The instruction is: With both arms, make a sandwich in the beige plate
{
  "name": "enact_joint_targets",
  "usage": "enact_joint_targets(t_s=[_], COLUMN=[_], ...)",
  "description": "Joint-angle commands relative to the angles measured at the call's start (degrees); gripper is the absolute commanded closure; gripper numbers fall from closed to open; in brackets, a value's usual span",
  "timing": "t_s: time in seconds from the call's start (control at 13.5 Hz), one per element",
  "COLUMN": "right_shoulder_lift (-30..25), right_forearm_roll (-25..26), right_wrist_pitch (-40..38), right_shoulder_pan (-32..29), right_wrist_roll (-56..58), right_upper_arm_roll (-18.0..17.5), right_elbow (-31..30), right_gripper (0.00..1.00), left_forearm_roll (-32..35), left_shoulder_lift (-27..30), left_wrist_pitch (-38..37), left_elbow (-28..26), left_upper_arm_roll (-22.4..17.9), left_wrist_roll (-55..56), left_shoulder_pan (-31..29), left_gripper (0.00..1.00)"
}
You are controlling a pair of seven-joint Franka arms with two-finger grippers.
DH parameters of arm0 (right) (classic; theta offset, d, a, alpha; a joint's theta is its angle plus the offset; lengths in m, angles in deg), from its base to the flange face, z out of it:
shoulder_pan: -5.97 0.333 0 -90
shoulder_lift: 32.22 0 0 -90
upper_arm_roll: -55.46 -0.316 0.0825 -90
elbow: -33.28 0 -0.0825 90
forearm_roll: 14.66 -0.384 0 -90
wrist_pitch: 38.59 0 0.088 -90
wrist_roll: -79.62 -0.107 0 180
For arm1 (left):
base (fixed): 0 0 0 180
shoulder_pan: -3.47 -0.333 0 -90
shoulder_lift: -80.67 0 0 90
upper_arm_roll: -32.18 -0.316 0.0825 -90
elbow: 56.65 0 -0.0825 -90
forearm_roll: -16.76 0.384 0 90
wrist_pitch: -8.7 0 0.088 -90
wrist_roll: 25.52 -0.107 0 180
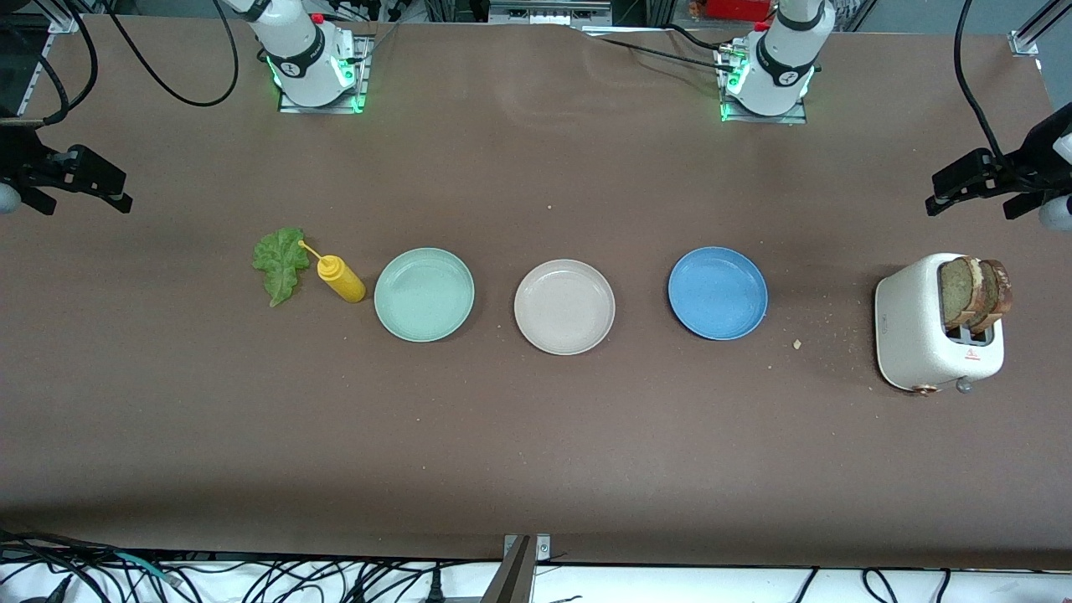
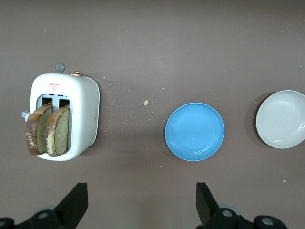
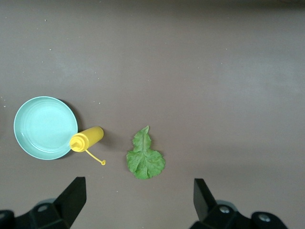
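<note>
While crumbs (image 1: 797, 343) dot it, brown table (image 1: 536, 435) holds three plates (image 1: 564, 306).

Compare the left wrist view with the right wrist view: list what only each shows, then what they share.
Only the left wrist view: the toaster with two bread slices in its slots, the blue plate, the beige plate, and the open left gripper.

Only the right wrist view: the lettuce, the mustard bottle, the mint plate, and the open right gripper.

Shared: the brown table.
</note>
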Motion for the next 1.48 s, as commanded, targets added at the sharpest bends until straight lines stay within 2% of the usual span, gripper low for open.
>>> enact_joint_targets(t_s=[0.0,1.4], right_shoulder_lift=[0.0,-0.2], right_forearm_roll=[0.4,-0.2], right_wrist_pitch=[-0.7,-1.0], right_shoulder_pan=[0.3,0.3], right_wrist_roll=[0.1,0.2], right_upper_arm_roll=[0.0,0.0], right_elbow=[0.8,0.8], right_gripper=[0.00,0.00], left_forearm_roll=[-1.8,-1.8], left_shoulder_lift=[-0.4,-0.8], left_wrist_pitch=[0.3,1.1], left_elbow=[0.9,0.5], left_upper_arm_roll=[0.3,0.4], left_wrist_roll=[-0.9,-0.9], left_shoulder_pan=[0.0,0.2], left_gripper=[0.00,0.00])
